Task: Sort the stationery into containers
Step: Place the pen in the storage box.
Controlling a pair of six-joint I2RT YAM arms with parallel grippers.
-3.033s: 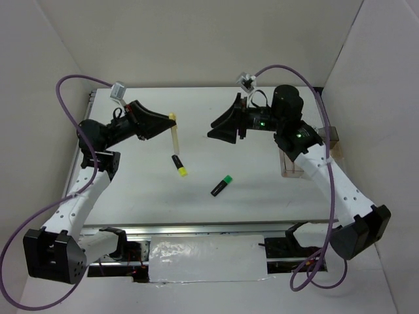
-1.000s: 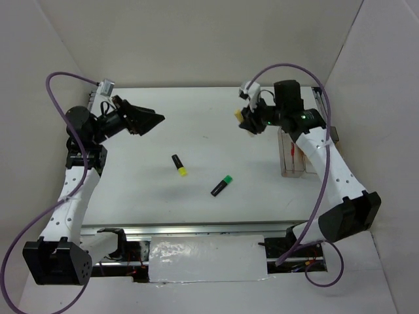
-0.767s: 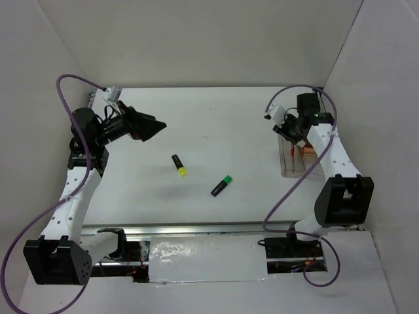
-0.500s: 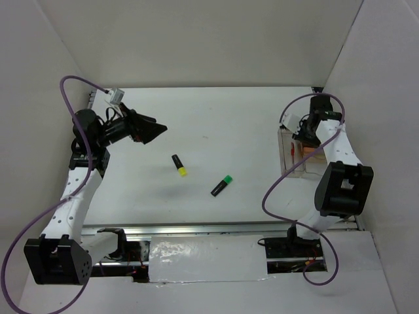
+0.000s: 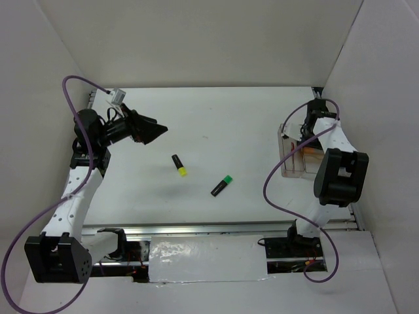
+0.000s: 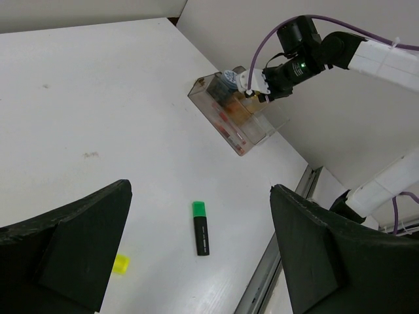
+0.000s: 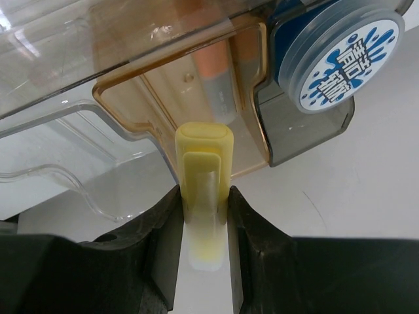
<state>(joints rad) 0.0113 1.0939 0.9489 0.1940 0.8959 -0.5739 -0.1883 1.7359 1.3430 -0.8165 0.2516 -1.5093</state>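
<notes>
pale yellow stick [image 7: 203,157] clamped in right gripper [image 7: 203,199] near organiser [image 7: 72,46].

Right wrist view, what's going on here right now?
The right end effector is shut on the pale yellow stick, holding it at the smoky clear organiser, close to its tan section. Whether the stick's end is inside yet is unclear. An orange-capped marker and a blue-topped tub sit in the organiser. The left end effector hangs open and empty over the left of the table. A yellow-capped highlighter and a green-capped highlighter lie loose mid-table.
</notes>
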